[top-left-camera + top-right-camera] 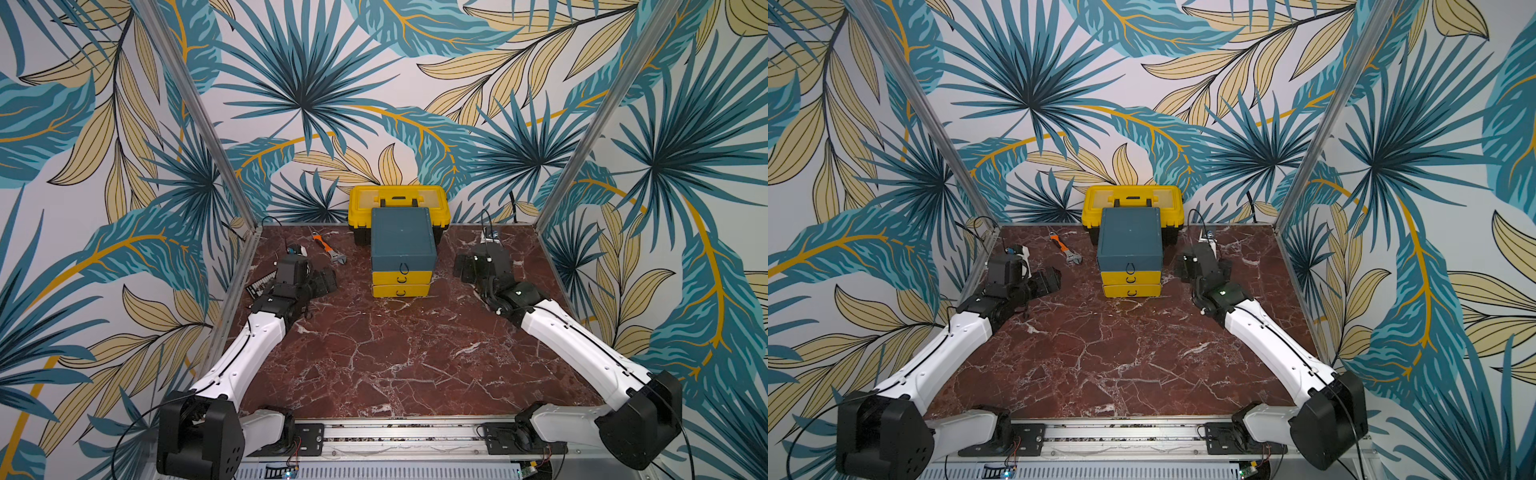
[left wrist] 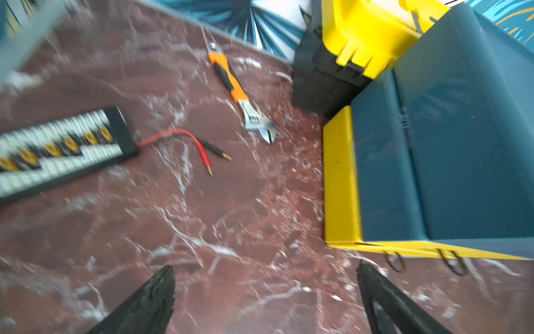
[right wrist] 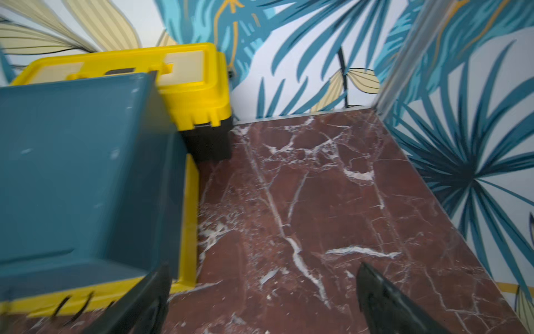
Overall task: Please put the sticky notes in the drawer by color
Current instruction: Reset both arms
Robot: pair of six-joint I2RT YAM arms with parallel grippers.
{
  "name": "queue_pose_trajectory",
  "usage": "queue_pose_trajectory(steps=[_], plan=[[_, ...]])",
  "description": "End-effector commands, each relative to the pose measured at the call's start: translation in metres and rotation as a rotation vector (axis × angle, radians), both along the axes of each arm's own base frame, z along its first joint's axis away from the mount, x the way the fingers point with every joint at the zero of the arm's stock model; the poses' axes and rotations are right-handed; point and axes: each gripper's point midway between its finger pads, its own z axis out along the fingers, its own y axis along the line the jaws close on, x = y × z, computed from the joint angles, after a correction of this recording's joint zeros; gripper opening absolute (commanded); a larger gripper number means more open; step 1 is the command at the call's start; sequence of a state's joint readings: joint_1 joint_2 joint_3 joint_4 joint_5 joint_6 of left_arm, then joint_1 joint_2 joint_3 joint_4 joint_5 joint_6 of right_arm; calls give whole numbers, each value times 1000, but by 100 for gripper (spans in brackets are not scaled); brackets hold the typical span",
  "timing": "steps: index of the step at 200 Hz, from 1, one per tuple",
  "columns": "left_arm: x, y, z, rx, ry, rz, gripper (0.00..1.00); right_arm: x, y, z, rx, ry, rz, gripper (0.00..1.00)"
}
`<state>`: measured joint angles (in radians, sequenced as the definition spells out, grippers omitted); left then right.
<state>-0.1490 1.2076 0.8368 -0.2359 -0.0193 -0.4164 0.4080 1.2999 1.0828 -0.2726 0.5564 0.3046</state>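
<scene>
The drawer [image 1: 403,243] is a small teal cabinet with one teal and two yellow fronts, all pushed in, each with a black loop pull. It stands at the back middle of the table in both top views [image 1: 1130,239]. No sticky notes show in any view. My left gripper [image 1: 318,282] hangs open to the left of the drawer; in the left wrist view its fingertips [image 2: 166,277] stand wide apart over bare marble, close to the drawer's front corner [image 2: 344,185]. My right gripper [image 1: 1202,266] is open to the right of the drawer, with nothing between its fingers [image 3: 372,280]. The drawer's side [image 3: 72,173] is beside it.
A yellow toolbox [image 1: 398,199] with a black handle stands behind the drawer against the back wall. An orange-handled wrench [image 1: 330,249] lies at the back left. A black-and-white board [image 2: 57,147] with red leads lies by the left wall. Walls close in three sides.
</scene>
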Motion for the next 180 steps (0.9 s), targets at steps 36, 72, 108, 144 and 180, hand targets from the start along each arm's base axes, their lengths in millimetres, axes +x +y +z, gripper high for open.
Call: queue_pose_trajectory(steps=[36, 72, 108, 144, 180], plan=[[46, 54, -10, 297, -211, 37, 100, 14, -58, -38, -125, -103, -91, 98], [56, 74, -22, 377, -260, 46, 100, 9, -76, -51, -162, -100, -122, 99], [44, 69, -39, 322, -248, -11, 100, 2, -78, -57, -162, -133, -93, 99], [37, 73, -62, 337, -343, 26, 100, 6, -87, -74, -135, -151, -101, 99], [29, 68, -69, 343, -404, 9, 100, 7, -89, -81, -172, -166, -91, 99]])
